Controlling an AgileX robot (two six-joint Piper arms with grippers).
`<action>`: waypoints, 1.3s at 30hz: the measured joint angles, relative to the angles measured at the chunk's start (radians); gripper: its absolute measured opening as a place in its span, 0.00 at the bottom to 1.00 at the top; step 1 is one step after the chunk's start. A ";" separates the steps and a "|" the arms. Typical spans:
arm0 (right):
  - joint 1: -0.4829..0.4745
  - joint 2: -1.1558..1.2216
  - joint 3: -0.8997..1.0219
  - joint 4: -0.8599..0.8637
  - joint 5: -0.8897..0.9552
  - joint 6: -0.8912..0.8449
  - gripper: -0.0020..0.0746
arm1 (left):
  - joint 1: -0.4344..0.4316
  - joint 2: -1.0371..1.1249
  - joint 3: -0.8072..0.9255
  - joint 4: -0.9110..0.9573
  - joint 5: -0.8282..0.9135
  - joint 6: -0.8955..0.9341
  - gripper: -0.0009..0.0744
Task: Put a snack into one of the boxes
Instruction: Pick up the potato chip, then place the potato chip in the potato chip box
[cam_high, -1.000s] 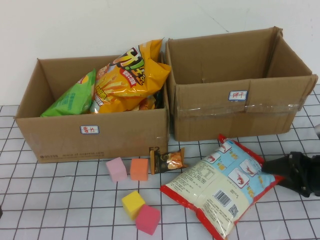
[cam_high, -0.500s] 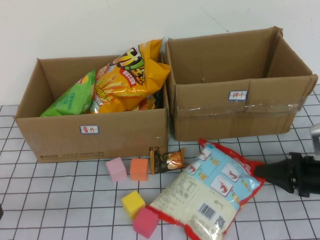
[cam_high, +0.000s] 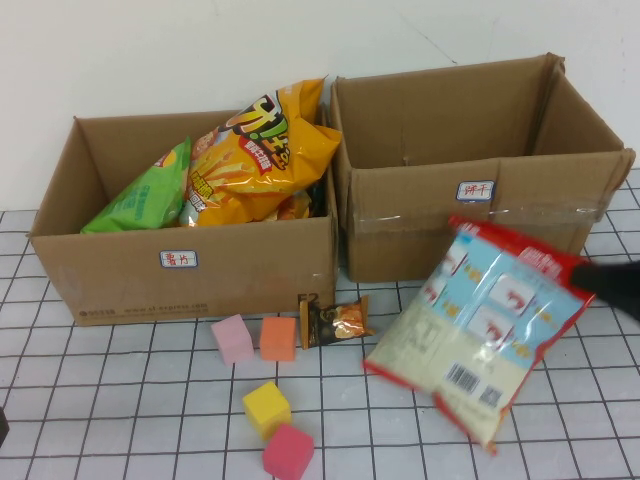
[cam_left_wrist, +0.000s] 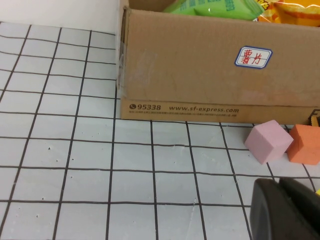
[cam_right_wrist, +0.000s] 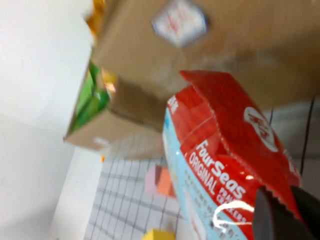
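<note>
Two brown cardboard boxes stand at the back of the table, the left box (cam_high: 120, 275) and the right box (cam_high: 420, 225), each with a small white label on its front. My right gripper (cam_high: 612, 283) is shut on the red top edge of a large red, blue and white cracker bag (cam_high: 485, 325). It holds the bag tilted above the table in front of the right box. The right wrist view shows the gripper (cam_right_wrist: 292, 212) pinching the bag (cam_right_wrist: 220, 165). My left gripper (cam_left_wrist: 286, 210) is shut and empty, high over the table at the front left.
The left box holds a yellow chip bag (cam_high: 260, 150) and a green bag (cam_high: 140, 200). In front of it lie a small brown snack packet (cam_high: 335, 320) and pink (cam_high: 232, 338), orange (cam_high: 278, 338), yellow (cam_high: 266, 408) and red-pink (cam_high: 288, 452) foam cubes.
My right gripper has lifted the cracker bag off the table and carried it up and to the right, toward the right box. The red-pink cube has shifted slightly forward.
</note>
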 joint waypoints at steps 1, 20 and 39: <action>-0.011 -0.021 0.000 0.000 0.000 0.008 0.04 | 0.000 0.000 0.000 0.000 0.000 0.000 0.01; -0.012 -0.373 -0.042 -0.033 0.021 0.183 0.04 | 0.000 0.000 0.000 -0.002 -0.002 0.000 0.01; 0.479 -0.088 -0.856 -0.039 -0.252 0.423 0.04 | 0.000 0.000 0.000 -0.027 -0.009 0.000 0.01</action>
